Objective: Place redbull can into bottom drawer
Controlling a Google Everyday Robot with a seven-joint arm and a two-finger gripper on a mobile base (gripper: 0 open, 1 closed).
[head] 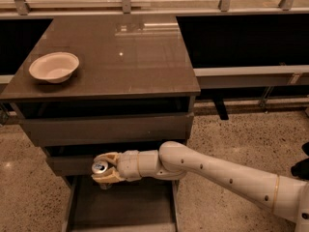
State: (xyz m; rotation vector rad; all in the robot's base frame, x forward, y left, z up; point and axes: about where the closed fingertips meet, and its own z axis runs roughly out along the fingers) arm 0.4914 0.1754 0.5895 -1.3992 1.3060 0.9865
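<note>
The redbull can (100,168) shows its shiny pull-tab top and stands upright in my gripper (104,168), whose cream fingers are shut on it. I hold the can in front of the middle drawer front, above the back left part of the bottom drawer (120,208). The bottom drawer is pulled out; its flat dark floor and thin side rails show below the can. My white arm reaches in from the lower right.
A white bowl (54,66) sits on the left of the brown cabinet top (125,52). The two upper drawers (106,128) have plain grey fronts. Speckled floor lies on both sides of the cabinet. A railing runs behind.
</note>
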